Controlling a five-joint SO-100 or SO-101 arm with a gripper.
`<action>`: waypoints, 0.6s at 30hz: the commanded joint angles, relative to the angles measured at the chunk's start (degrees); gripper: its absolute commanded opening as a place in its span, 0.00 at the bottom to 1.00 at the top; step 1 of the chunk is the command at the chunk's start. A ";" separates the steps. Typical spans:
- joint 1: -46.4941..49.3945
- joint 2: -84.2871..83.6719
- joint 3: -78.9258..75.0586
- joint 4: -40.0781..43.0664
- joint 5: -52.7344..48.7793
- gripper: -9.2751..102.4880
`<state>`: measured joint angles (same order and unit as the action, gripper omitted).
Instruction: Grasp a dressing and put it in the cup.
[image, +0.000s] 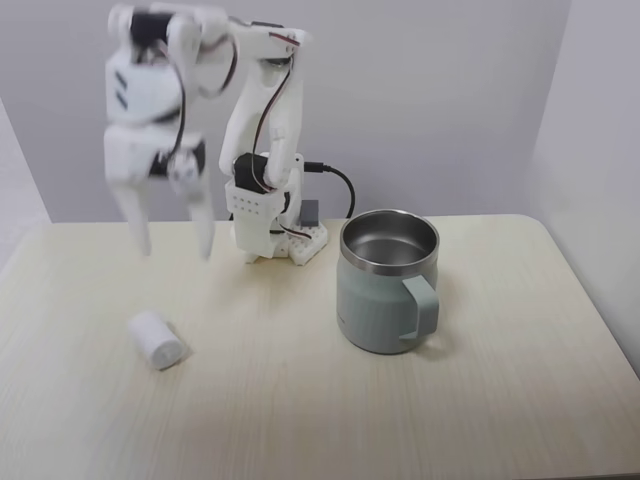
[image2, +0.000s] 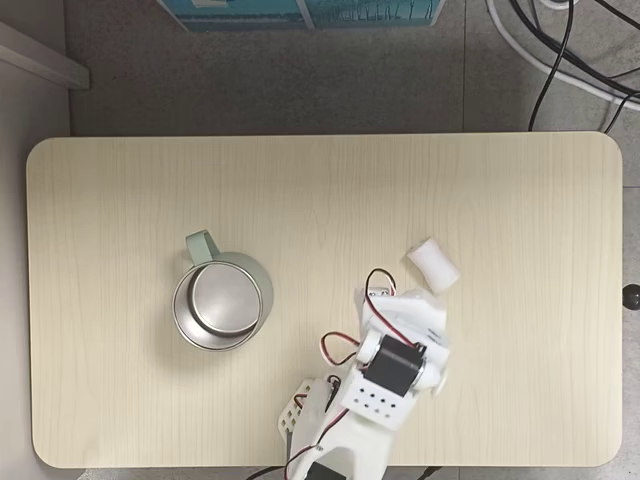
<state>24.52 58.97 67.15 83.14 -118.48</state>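
Observation:
The dressing (image: 157, 340), a small white roll, lies on its side on the table's left part in a fixed view; from above the dressing (image2: 433, 265) sits right of centre. The sage-green cup (image: 388, 283) stands upright with its handle toward the front, and its steel inside looks empty; in the top-down fixed view the cup (image2: 219, 300) is on the left. My gripper (image: 176, 245) hangs open in the air above and a little behind the roll, fingers pointing down, nothing between them. Seen from above, my arm (image2: 400, 350) sits just below the roll.
The arm's white base (image: 272, 225) is fixed at the table's back edge with a black cable (image: 338, 180) behind it. The wooden table (image2: 320, 180) has rounded corners. Cables (image2: 560, 50) and a blue box (image2: 300, 12) lie on the floor beyond it.

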 joint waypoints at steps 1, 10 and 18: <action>2.46 0.18 -7.12 -9.76 -2.81 0.29; 5.98 10.02 -13.97 -27.25 -5.71 0.29; 6.24 16.00 -18.11 -34.01 -5.71 0.29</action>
<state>30.32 74.71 49.92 50.89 -123.75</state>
